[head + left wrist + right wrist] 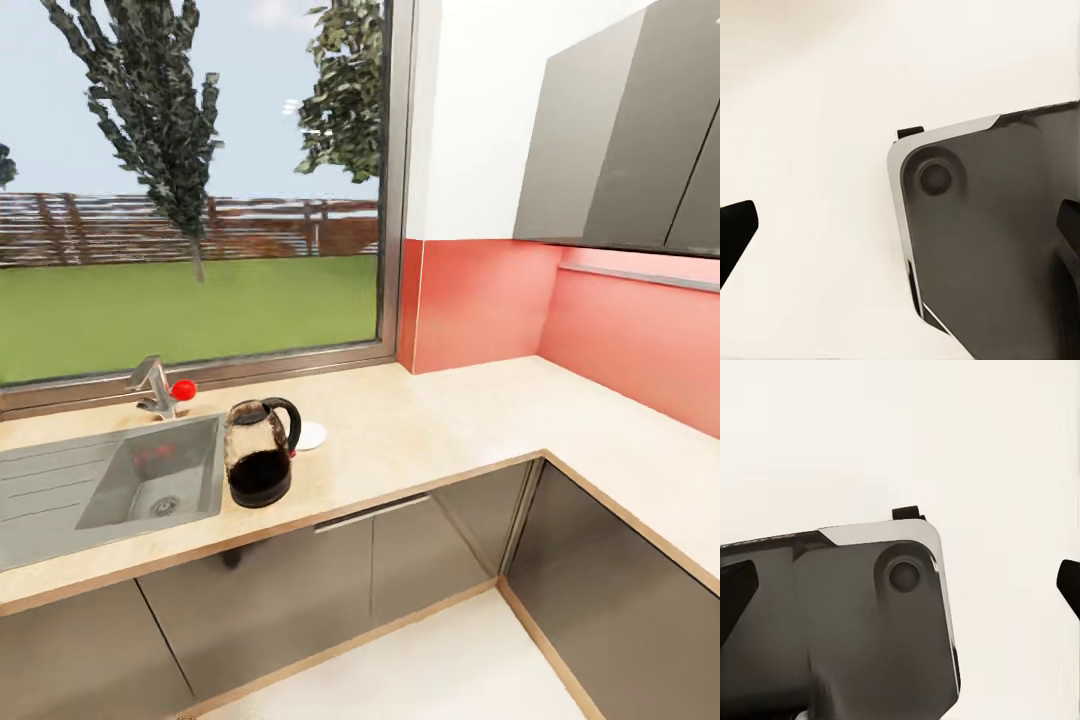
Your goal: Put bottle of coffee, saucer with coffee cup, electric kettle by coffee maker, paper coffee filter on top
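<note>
**Q:** Nearest the cameras, how do the two claws stand, and why?

**A:** In each wrist view two dark fingertips sit at opposite edges of the picture, well apart. The left gripper (900, 232) and the right gripper (900, 592) are therefore both spread wide and hold nothing. Each looks down past a grey corner of the robot's base (997, 247) onto pale floor, which suggests arms hanging at rest for travel, not reaching.

**Q:** Beyond them, what does the head view show?

**A:** First the grey lower cabinets (400, 560), then the L-shaped countertop (450, 430) above them. The electric kettle (260, 452) stands upright near the front edge, just beside the sink (150, 480). It has a clear body, dark liquid in its lower part and its handle turned to the right.

**Q:** And behind the kettle?

**A:** A small white disc (311, 435) lies flat, partly hidden by the handle. It may be the saucer or a filter; I cannot tell which. Farther back are the tap (155, 385) with a red knob, then the window (190, 180).

**Q:** How far along is the task?

**A:** Early, by appearance. The kettle waits by the sink, and the long stretch of counter to the right would suit the station.
</note>
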